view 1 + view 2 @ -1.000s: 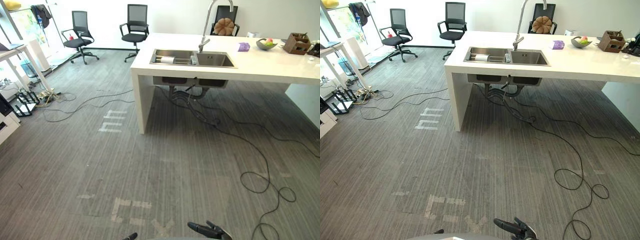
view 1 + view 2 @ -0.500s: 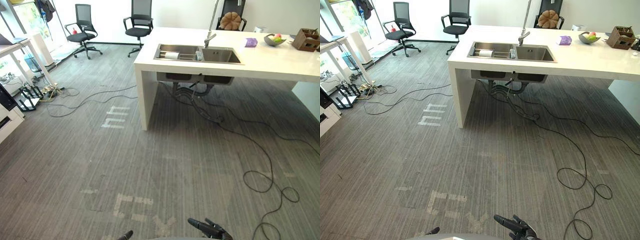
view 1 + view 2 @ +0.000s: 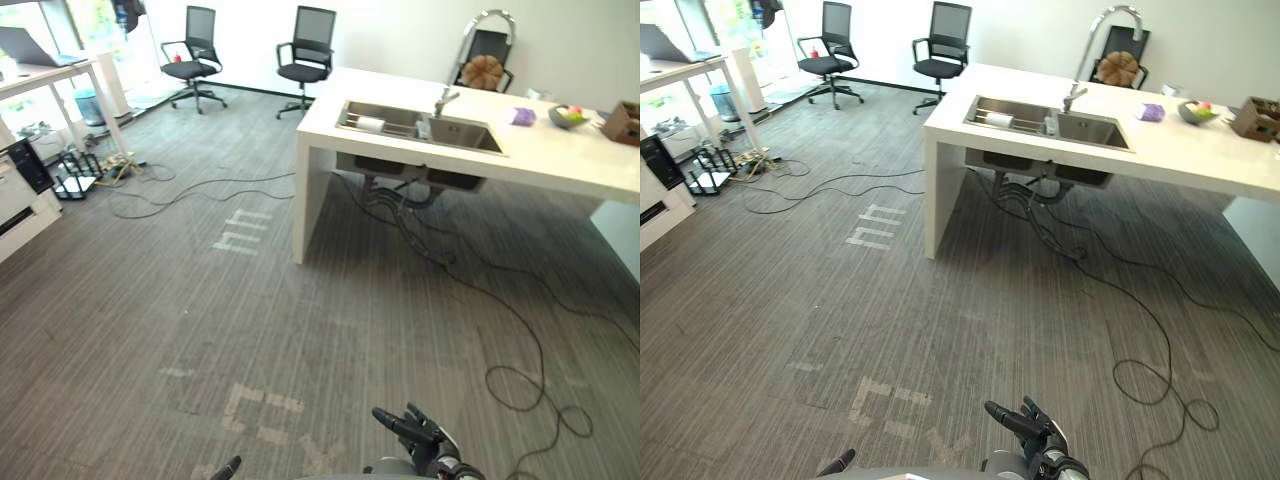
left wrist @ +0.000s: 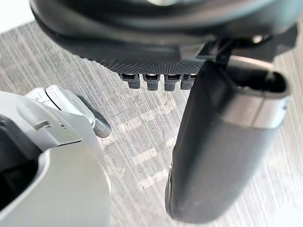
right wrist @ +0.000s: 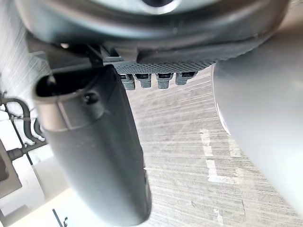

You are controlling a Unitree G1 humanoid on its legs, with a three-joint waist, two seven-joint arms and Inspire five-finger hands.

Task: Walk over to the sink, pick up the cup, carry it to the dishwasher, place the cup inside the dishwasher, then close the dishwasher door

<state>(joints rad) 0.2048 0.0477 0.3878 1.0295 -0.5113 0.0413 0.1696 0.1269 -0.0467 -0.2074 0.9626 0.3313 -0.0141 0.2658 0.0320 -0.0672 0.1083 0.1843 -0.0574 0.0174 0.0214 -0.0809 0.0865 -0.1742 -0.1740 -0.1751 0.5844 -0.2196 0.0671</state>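
A small white thing (image 3: 371, 124) lay on its side in the left half of the sink (image 3: 470, 136). It was too small to tell if it was the cup. The sink was sunk into a long white counter (image 3: 560, 158), far across the room from the robot. A tall bent tap (image 3: 472, 35) stood behind the sink.

Further along the counter sat a little purple thing (image 3: 521, 116), then a bowl (image 3: 567, 118) with fruit in it, then a brown box (image 3: 629, 122) at the edge. Drain pipes hung in a bunch under the sink.

A chair with a round brown cushion (image 3: 485, 72) stood behind the counter. Two black office chairs (image 3: 193, 57) (image 3: 307, 55) stood by the far wall. A white table (image 3: 55, 76) with a laptop (image 3: 24, 44) was off to the left. Pale tape marks (image 3: 240, 232) were stuck on the grey floor.

The right hand (image 3: 424, 444) was low and close to the robot, with its fingers stretched out loose and nothing in them. The left hand (image 4: 222, 151) hung over the floor too, its fingers straight and holding nothing.
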